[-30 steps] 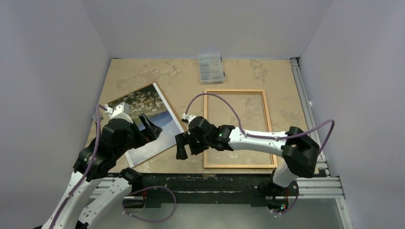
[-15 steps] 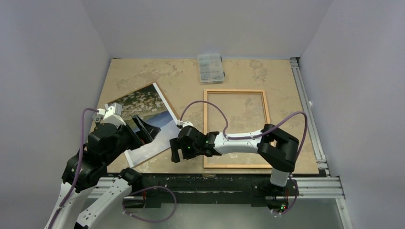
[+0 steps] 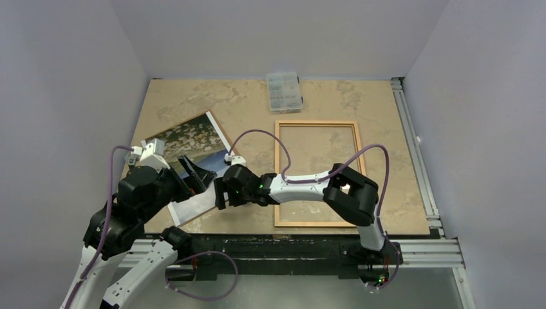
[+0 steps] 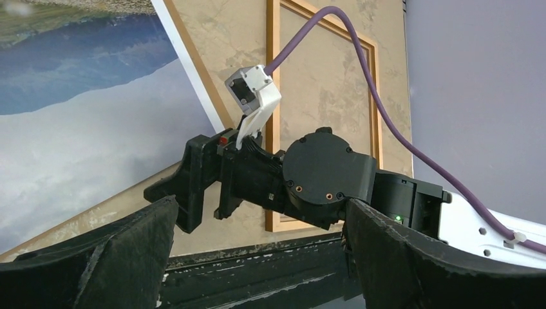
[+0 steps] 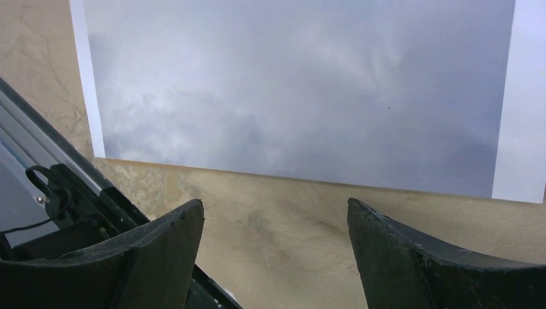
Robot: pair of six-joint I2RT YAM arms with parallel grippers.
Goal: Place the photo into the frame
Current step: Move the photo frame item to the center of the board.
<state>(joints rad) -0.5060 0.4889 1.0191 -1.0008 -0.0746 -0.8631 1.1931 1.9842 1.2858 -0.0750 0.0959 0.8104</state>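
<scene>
1. Over on the far left, we've got the left gripper (image 3: 198, 172) hanging above the table (image 3: 193, 96), jaws spread wide with nothing between them.
2. Right under that gripper and stretching away beyond it lies the photo (image 3: 190, 138). It's flat on the table, picture side up and turned at an angle, with the pale end nearest the gripper and the mottled end farthest.
3. Just right of the left gripper sits the right gripper (image 3: 221, 193), pointing back toward it. Its jaws are apart too, holding nothing. In its wrist view we see bare table between the fingers (image 5: 161, 251), and the photo's pale end with its white border lies just ahead of the tips. We can't tell if it's touching the print.
4. Behind the right gripper, partly under its forearm, is the frame (image 3: 315, 123). It lies flat, apart from the photo, and the tabletop shows through the pane.
5. Past the frame's far rail there's a small clear plastic box (image 3: 284, 91) by the back wall.
</scene>
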